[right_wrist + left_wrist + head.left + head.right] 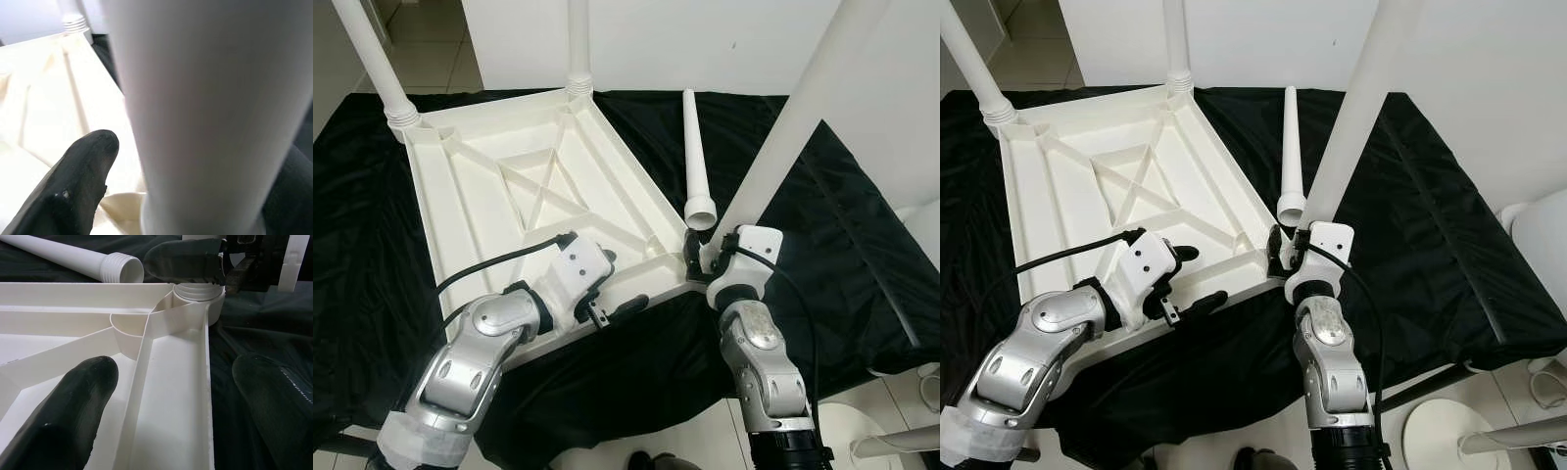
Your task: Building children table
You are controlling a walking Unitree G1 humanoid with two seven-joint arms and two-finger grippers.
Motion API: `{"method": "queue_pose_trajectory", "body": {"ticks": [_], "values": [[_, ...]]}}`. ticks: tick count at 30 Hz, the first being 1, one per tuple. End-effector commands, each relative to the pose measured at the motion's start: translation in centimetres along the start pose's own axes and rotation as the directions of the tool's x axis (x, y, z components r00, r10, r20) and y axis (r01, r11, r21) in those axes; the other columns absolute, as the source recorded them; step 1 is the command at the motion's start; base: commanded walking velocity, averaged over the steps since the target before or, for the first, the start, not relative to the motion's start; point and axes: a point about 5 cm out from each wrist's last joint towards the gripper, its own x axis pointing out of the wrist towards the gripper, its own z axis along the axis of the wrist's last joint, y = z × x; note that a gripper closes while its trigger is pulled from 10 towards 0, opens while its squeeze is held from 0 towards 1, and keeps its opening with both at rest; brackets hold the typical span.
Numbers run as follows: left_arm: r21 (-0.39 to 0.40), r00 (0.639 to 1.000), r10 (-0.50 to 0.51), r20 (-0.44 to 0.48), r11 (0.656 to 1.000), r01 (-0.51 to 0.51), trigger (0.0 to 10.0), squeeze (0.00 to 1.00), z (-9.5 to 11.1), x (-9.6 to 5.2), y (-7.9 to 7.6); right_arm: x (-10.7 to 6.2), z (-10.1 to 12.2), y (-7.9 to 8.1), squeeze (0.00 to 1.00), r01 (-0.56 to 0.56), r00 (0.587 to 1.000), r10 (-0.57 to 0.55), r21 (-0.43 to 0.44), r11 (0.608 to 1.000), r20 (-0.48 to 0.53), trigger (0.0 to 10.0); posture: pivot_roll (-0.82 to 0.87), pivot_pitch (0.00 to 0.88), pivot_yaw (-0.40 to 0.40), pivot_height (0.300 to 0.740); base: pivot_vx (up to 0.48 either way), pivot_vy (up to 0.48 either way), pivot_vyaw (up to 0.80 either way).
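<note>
Left wrist view reveals table leg (198,289) seated in corner socket (195,308).

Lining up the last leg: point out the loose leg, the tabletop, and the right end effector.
loose leg (696,157): left eye view, mid-shaft.
tabletop (470,211): left eye view, ribbed underside.
right end effector (697,257): left eye view, between fingertips at the corner leg's base.
</note>
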Motion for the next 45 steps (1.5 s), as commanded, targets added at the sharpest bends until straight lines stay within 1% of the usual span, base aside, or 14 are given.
{"method": "queue_pose_trajectory", "body": {"ticks": [1, 11, 33, 36, 43, 44, 45], "values": [[0.008, 0.999, 0.048, -0.008, 0.999, -0.047, 10.0, 0.00, -0.1, 0.0, 0.1, -0.1, 0.0, -0.1, 0.00, -0.018, 1.000, 0.018, 0.006, 1.000, 0.006, 10.0, 0.13, 0.127, -0.046, 0.740, 0.000, 0.000, 0.00], [0.011, 0.999, 0.048, -0.010, 0.999, -0.048, 10.0, 0.00, -0.1, -0.1, 0.1, -0.1, 0.2, -0.1, 0.00, -0.105, 0.994, 0.105, -0.010, 0.994, 0.022, 10.0, 0.13, 0.128, -0.045, 0.740, 0.000, 0.000, 0.00], [0.014, 0.999, 0.042, -0.011, 0.999, -0.042, 10.0, 0.00, 0.0, -0.1, 0.1, -0.6, 0.1, 0.1, 0.00, -0.156, 0.987, 0.157, -0.003, 0.988, 0.028, 10.0, 0.13, 0.133, -0.042, 0.740, 0.000, 0.000, 0.00], [0.012, 0.999, 0.043, -0.011, 0.999, -0.043, 10.0, 0.00, 0.0, -0.1, 0.1, -0.7, 0.1, 0.1, 0.00, -0.181, 0.983, 0.181, -0.007, 0.984, 0.032, 10.0, 0.12, 0.132, -0.041, 0.740, 0.000, 0.000, 0.00], [0.016, 1.000, 0.027, -0.009, 1.000, -0.027, 10.0, 0.00, 0.0, 0.0, 0.1, -1.3, 0.1, -0.9, 0.00, -0.257, 0.966, 0.258, -0.042, 0.966, 0.031, 10.0, 0.12, 0.126, -0.035, 0.740, 0.000, 0.000, 0.00], [0.017, 1.000, 0.020, -0.009, 1.000, -0.020, 10.0, 0.00, 0.0, 0.0, 0.0, -1.5, 0.1, -1.5, 0.00, -0.292, 0.955, 0.294, -0.067, 0.954, 0.026, 10.0, 0.11, 0.123, -0.032, 0.740, 0.000, 0.000, 0.00], [0.017, 1.000, 0.018, -0.009, 1.000, -0.018, 10.0, 0.00, 0.0, 0.0, 0.0, -1.6, 0.1, -1.7, 0.00, -0.303, 0.952, 0.306, -0.074, 0.950, 0.024, 10.0, 0.11, 0.123, -0.030, 0.740, 0.000, 0.000, 0.00]]}}
